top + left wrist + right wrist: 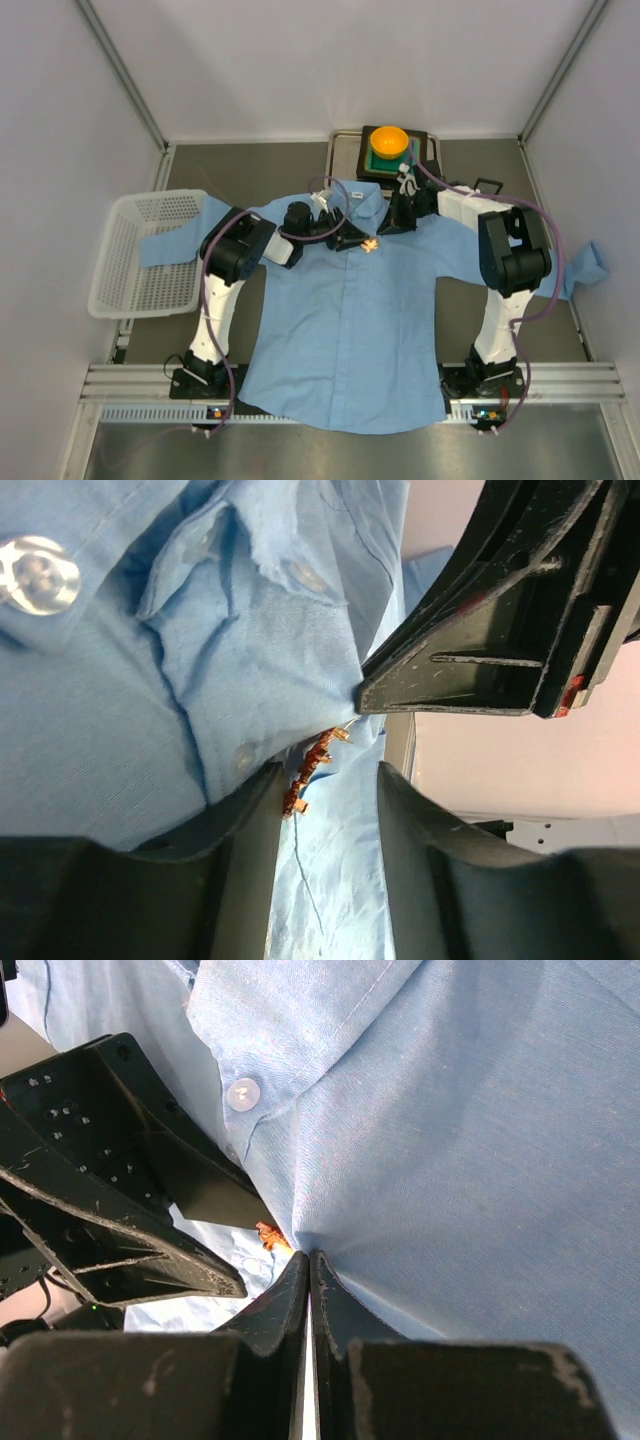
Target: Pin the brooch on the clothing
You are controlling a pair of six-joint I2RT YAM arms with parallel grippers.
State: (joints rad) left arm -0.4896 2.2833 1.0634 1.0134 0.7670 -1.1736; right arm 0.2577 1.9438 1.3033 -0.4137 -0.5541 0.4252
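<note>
A light blue button-up shirt [345, 340] lies flat on the table [250, 170], front up, with its collar at the far side and its hem near the arm bases. One sleeve runs left into a white plastic basket [150, 250]. A small white neck label [358, 192] shows inside the collar, its writing too small to read. The red-orange brooch [312, 763] sits just right of the button placket, below the collar, seen edge-on from the left wrist. The left gripper [328, 775] reaches in from the left with its jaws partly apart. The brooch lies in the gap, close against one finger, and shirt cloth shows across the rest of the gap, so nothing is clamped. The right gripper [310, 1258] comes from the right with its jaws pressed together, pinching a fold of the shirt just beside the brooch, below a clear button [243, 1092]. Beyond the collar an orange bowl [389, 141] stands on a green pad.
</note>
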